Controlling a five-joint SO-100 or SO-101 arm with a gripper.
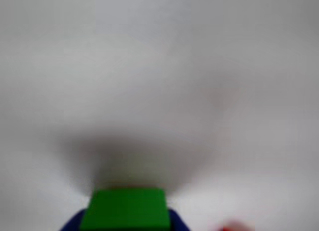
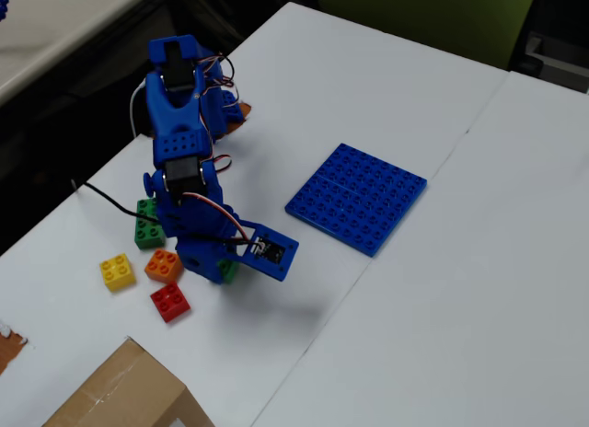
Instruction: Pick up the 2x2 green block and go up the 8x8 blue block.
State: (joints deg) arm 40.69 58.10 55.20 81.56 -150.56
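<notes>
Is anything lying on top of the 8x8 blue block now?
Nothing lies on the 8x8 blue block; the fixed view shows only its bare studs. The 2x2 green block sits between the fingers, mostly hidden behind the arm there.

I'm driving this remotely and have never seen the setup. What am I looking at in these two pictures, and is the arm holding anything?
The fixed view looks down at a white table with a small blue robot arm. Its gripper is shut on the 2x2 green block; the blurry wrist view, taken from the arm itself, shows that block up close. To the right lies the 8x8 blue block, bare. Left of the arm sit a longer green brick, then yellow, orange and red bricks. A cardboard box is at the bottom.
</notes>
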